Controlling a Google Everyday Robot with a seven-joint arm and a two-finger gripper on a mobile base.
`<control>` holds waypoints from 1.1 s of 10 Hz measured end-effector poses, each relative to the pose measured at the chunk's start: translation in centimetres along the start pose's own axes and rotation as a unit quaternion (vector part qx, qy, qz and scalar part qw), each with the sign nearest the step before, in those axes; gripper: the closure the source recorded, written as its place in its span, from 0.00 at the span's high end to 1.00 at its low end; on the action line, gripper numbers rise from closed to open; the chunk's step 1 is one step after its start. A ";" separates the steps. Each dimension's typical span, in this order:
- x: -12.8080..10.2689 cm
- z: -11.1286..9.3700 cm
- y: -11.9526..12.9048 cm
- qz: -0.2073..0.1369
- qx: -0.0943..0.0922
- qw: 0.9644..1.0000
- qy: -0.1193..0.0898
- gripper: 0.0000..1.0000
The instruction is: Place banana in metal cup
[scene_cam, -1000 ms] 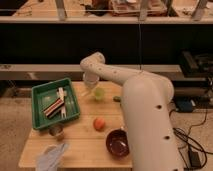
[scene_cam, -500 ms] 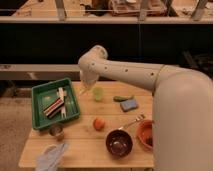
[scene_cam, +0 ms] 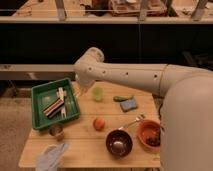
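The banana (scene_cam: 61, 98), pale and slim, lies in the green tray (scene_cam: 39, 93) at the table's left, next to a dark striped item (scene_cam: 52, 108). The metal cup (scene_cam: 56, 131) stands upright on the table just in front of the tray. My gripper (scene_cam: 80, 90) hangs from the white arm (scene_cam: 125, 75) that reaches in from the right. It is over the tray's right rim, just right of the banana and left of the translucent green cup (scene_cam: 98, 93). It is well behind the metal cup. I see nothing held in it.
A dark green vegetable (scene_cam: 122, 98) and a blue sponge (scene_cam: 129, 105) lie at the back right. An orange fruit (scene_cam: 99, 123) sits mid-table. A dark purple bowl (scene_cam: 119, 143), an orange bowl (scene_cam: 149, 135) and a spoon (scene_cam: 132, 122) are front right. A pale cloth (scene_cam: 50, 155) lies front left.
The arm has swung back off the table's right side, uncovering the bowls and sponge. The gripper has moved up and left toward the tray's right rim.
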 end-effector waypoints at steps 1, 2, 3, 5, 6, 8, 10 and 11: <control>-0.6 -0.3 -0.3 -0.017 0.008 1.000 -0.022 0.00; -2.3 -0.8 -0.8 -0.035 0.014 0.998 -0.058 0.00; -4.2 -1.2 -1.4 -0.050 0.017 0.995 -0.086 0.00; -7.5 -2.4 -2.3 -0.078 0.024 0.988 -0.133 0.00; -7.7 -2.6 -2.4 -0.080 0.025 0.987 -0.137 0.00; -7.7 -2.3 -2.3 -0.077 0.024 0.987 -0.142 0.00; -7.9 -1.6 -1.8 -0.087 0.021 0.981 -0.174 0.00; -9.1 -1.4 -2.1 -0.099 0.024 0.976 -0.193 0.00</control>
